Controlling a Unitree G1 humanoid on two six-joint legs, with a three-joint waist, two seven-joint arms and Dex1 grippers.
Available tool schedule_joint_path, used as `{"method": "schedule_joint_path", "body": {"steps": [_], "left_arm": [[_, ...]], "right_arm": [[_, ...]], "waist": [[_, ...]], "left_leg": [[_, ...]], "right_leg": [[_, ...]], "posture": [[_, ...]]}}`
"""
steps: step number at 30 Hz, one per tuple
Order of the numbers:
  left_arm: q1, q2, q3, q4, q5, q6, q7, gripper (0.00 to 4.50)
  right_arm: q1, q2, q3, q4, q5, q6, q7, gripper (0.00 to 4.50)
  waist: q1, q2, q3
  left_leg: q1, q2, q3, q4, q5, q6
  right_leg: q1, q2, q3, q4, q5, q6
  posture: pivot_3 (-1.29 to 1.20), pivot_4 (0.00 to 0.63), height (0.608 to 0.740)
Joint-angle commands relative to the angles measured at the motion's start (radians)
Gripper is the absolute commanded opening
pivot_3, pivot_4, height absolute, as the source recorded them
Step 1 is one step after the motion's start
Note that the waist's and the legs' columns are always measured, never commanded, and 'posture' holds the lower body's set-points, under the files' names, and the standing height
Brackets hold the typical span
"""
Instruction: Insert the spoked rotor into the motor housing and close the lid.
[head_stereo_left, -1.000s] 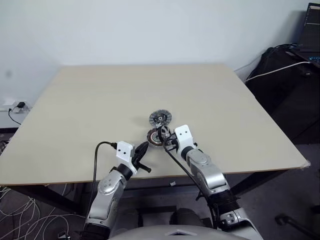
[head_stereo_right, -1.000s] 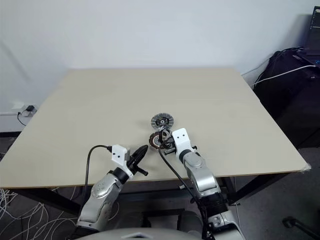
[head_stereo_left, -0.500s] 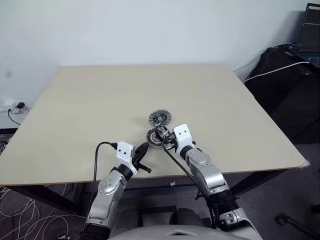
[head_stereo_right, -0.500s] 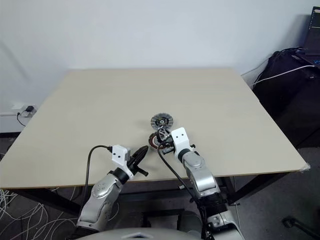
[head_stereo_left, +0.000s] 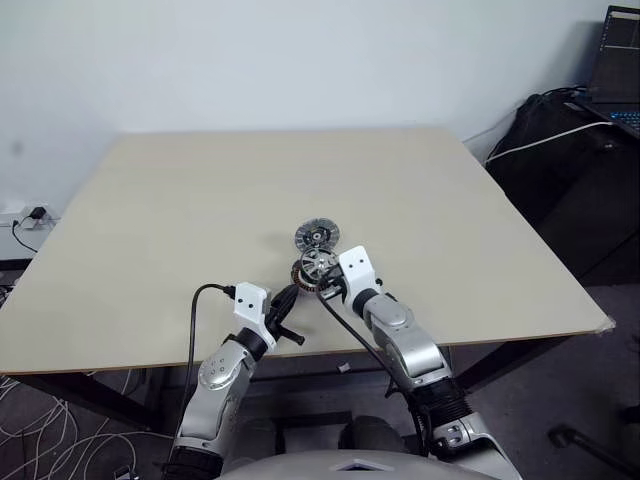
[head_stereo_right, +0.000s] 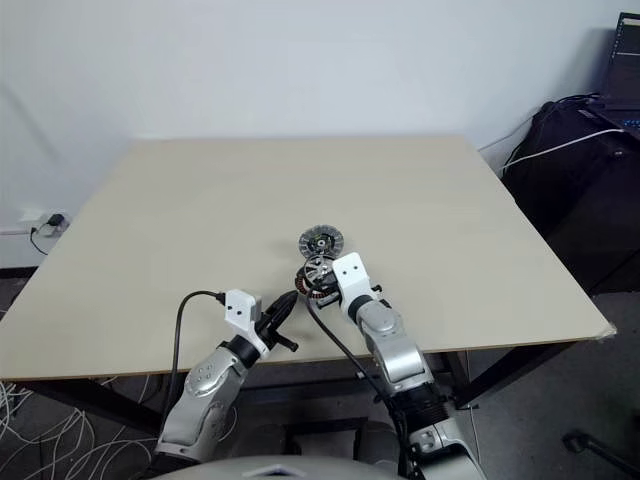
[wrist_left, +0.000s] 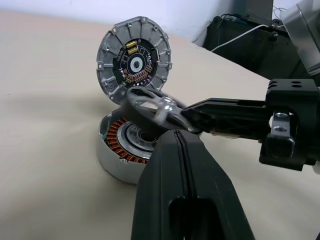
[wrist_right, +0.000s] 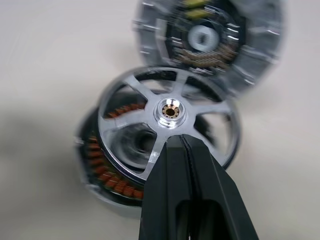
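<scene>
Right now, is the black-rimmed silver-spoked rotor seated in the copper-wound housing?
Not seated. The rotor, pinched by the right gripper, hangs above the housing.

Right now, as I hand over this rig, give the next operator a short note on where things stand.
Right pincer: shut on the spoked rotor, holding it by one spoke just above the motor housing, not yet seated.
Left pincer: shut, empty, hovering at the near side of the housing.
Motor housing sits on the table, copper windings exposed.
Lid stands tilted on edge, leaning at the far side of the housing, inner face towards the robot.
Done: rotor picked up and brought over the housing.
Left: lower the rotor into the housing, release it, then fit the lid and close it.
</scene>
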Motion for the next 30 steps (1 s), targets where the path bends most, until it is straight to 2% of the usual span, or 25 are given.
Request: {"method": "schedule_joint_path", "body": {"steps": [1, 11, 24, 27, 30], "left_arm": [[-0.011, -0.007, 0.007, -0.016, -0.014, 0.000, 0.003, 0.03], [-0.016, -0.007, 0.011, -0.013, -0.015, 0.005, 0.003, 0.03], [-0.024, -0.004, 0.009, -0.007, -0.019, 0.017, -0.009, 0.03], [-0.029, -0.005, 0.007, -0.003, -0.018, 0.018, -0.013, 0.03], [-0.035, -0.005, 0.006, 0.001, -0.017, 0.016, -0.015, 0.03]], "right_arm": [[-0.027, 0.014, 0.015, -0.006, -0.004, -0.022, 0.011, 0.00], [-0.011, 0.008, 0.016, -0.049, -0.003, -0.022, 0.022, 0.00], [0.090, -0.010, 0.001, -0.358, 0.033, 0.037, 0.020, 0.00], [0.075, -0.006, -0.004, -0.342, 0.018, 0.028, -0.007, 0.00], [0.024, 0.006, -0.016, -0.229, -0.002, 0.005, -0.045, 0.00]], "waist": [[0.001, 0.000, 0.000], [0.003, 0.000, 0.000], [0.009, 0.000, 0.000], [0.009, 0.000, 0.000], [0.008, 0.000, 0.000]], "left_leg": [[0.000, 0.000, 0.000, 0.000, 0.000, 0.000], [0.000, -0.001, 0.000, 0.000, 0.000, 0.000], [-0.001, -0.001, 0.000, 0.000, 0.000, 0.000], [0.000, -0.001, 0.000, 0.000, 0.000, 0.000], [0.000, -0.001, 0.000, 0.000, 0.000, 0.000]], "right_leg": [[0.000, 0.000, 0.000, 0.000, 0.000, 0.000], [-0.002, -0.002, 0.000, -0.001, 0.000, 0.000], [-0.003, -0.003, 0.000, -0.001, 0.000, 0.000], [-0.003, -0.003, -0.001, -0.001, 0.000, 0.000], [-0.003, -0.003, -0.001, -0.001, 0.000, 0.000]], "posture": [[0.00, 0.000, 0.740], [0.00, 0.000, 0.740], [0.00, 0.000, 0.740], [0.00, 0.000, 0.740], [0.00, 0.000, 0.740]]}}
